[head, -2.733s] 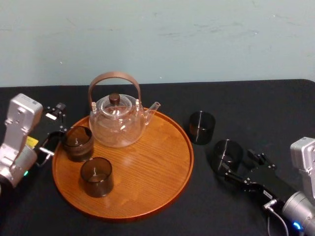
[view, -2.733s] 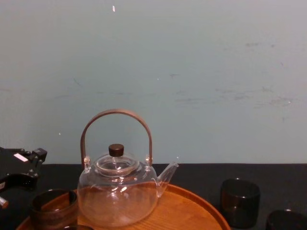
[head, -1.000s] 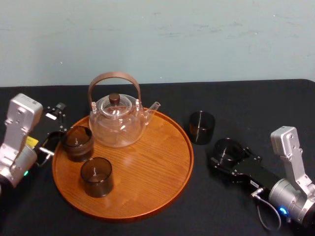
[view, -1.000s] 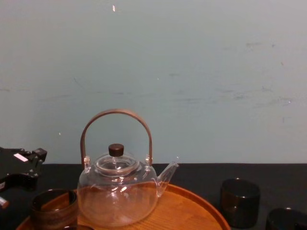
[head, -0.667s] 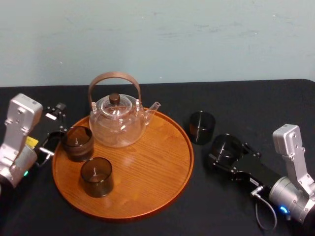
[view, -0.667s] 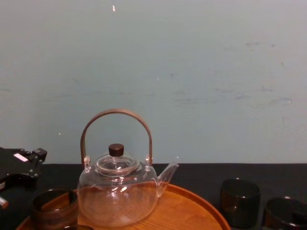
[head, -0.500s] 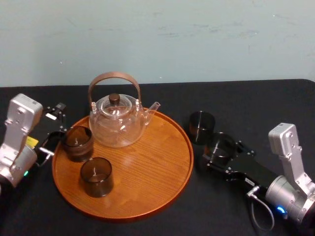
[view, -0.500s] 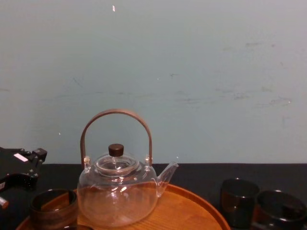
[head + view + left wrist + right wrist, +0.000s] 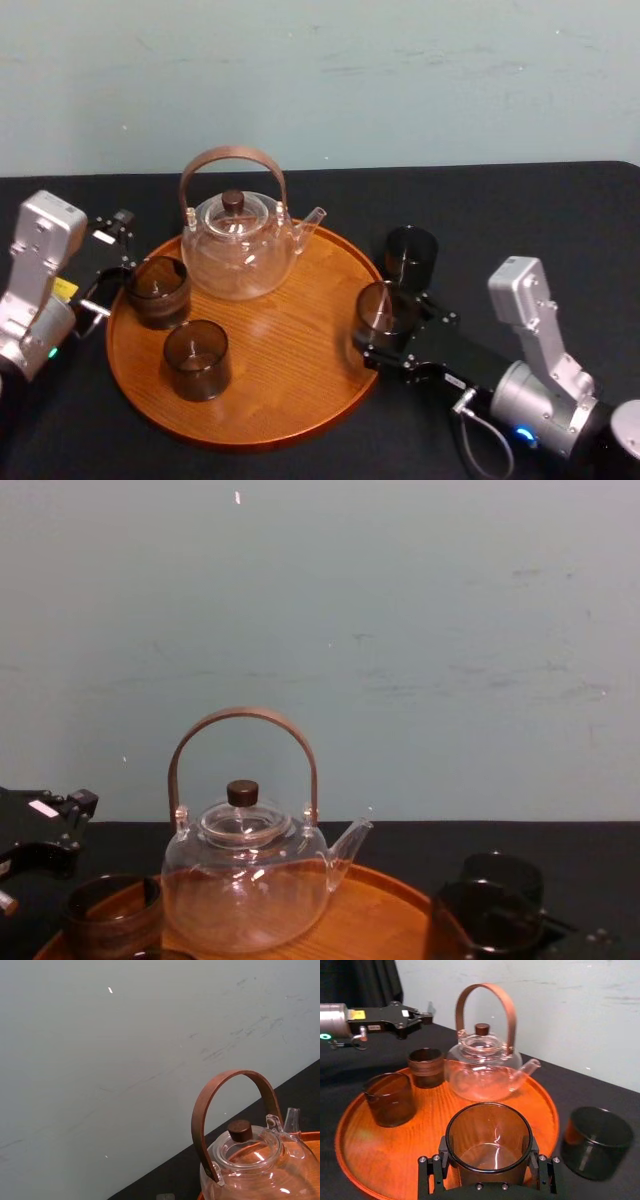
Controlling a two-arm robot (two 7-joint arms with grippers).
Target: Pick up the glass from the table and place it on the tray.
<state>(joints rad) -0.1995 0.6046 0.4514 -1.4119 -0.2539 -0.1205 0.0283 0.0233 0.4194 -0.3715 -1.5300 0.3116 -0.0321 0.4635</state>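
glass teapot [image 9: 238,262], black table [image 9: 530,215]

The tray [image 9: 300,385] is orange-brown with fine wood grain. The glass [image 9: 489,1132] at its 3 o'clock edge is smoky brown; the right gripper [image 9: 488,1150] is black. The teapot [image 9: 238,258] is clear, with a brown handle [image 9: 232,153]. The table [image 9: 540,220] is black, the wall [image 9: 400,80] pale blue-green.
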